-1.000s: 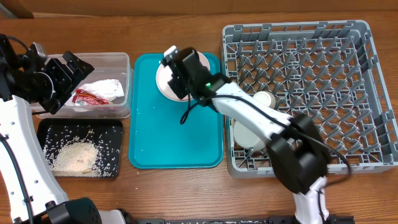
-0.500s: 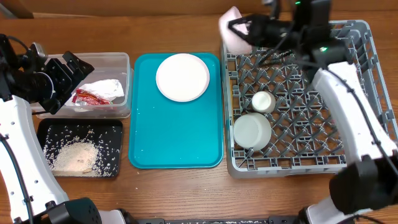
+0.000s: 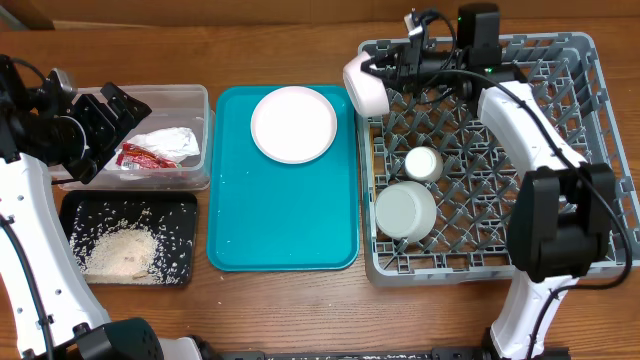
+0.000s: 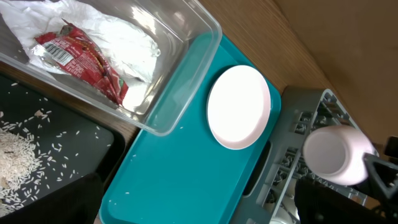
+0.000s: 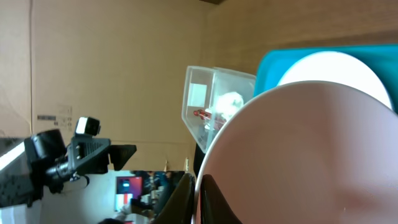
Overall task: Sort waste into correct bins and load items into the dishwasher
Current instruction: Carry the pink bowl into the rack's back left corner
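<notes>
The overhead view alone is taking in the whole large square grey plastic dish rack [image 3: 460,270]. A small cream cup [image 3: 423,162] and a smooth grey-white bowl [image 3: 405,208] are sitting among the upright pegs on its left side. The right gripper [image 3: 388,70] is clamping the rim of a glossy pinkish bowl [image 3: 363,85], holding it on edge over the rack's corner beside the round white plate [image 3: 293,123]. That plate is lying flat on the teal plastic tray [image 3: 280,220].

From the right wrist, the bowl's curved wall is filling the lower right of the frame and covering part of the plate. Only the dark fingertips [image 5: 198,190] pinching its rim are showing. The left wrist view is looking at the bowl's outside, with the rack cut off at the edge.

The left gripper [image 3: 105,130] is hanging with jaws spread and empty over the clear rectangular plastic tub [image 3: 180,100]. Inside, a crinkled red printed snack wrapper [image 4: 81,65] is lying against a crumpled white paper napkin [image 4: 134,46]. Whitish rice-like grains [image 3: 120,248] are lying scattered in the shallow black rectangular tray [image 3: 75,210].
</notes>
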